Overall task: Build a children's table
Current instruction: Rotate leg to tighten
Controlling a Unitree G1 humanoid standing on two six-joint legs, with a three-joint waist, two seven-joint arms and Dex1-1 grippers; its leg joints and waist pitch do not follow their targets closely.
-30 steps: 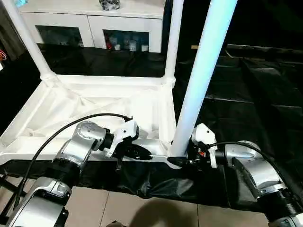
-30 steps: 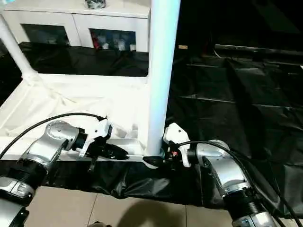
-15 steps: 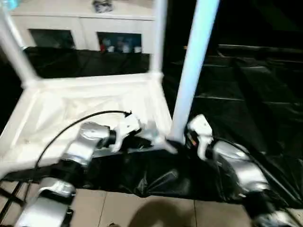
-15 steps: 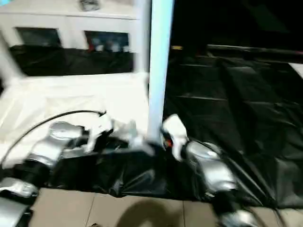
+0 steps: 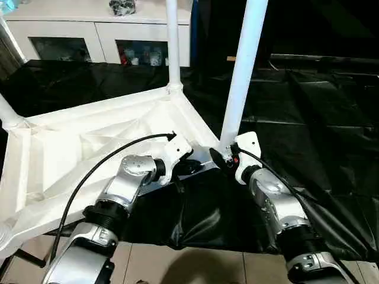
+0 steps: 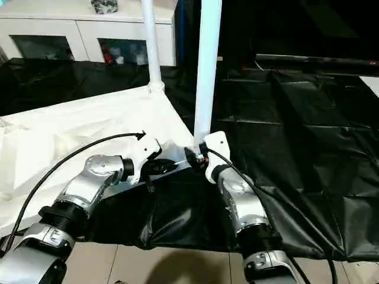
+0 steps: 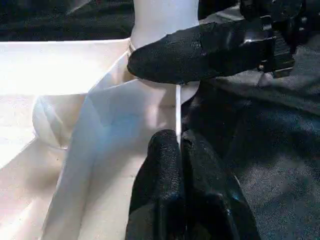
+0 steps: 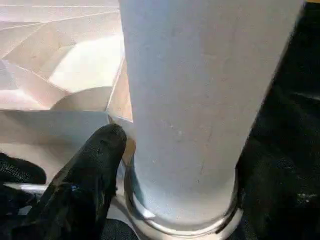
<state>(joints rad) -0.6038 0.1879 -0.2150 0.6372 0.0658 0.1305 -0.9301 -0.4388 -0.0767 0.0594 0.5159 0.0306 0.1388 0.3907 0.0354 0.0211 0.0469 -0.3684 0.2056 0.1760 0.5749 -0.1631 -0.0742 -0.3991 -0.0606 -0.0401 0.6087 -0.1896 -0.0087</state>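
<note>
Swung round since a second ago, the upturned top [image 5: 89, 148] of the children's table now lies at an angle on the black sheet [image 5: 308, 118], its near-right corner turned away from the robot and both arms drawn in close together at that corner. That corner carries the leg [image 5: 241, 77] in hand, standing upright in its round socket, so I judge this step to be seating or tightening it, with the top held steady meanwhile. In the left wrist view the left hand [image 7: 181, 145] has its fingers pressed together on the thin rim of the top, pinching it just beside the socket. The right hand [image 5: 220, 158] sits at the foot of the leg with one black finger [image 8: 85, 170] against the collar; its other finger is hidden, so I cannot tell whether it is spread or clamped on the tube. Counted: one top; three legs showing upright in corner sockets, this one, one at the far corner [image 5: 172, 44] and one at the picture's left edge [image 5: 7, 112]. Behind stands a white cabinet [image 5: 77, 29].
</note>
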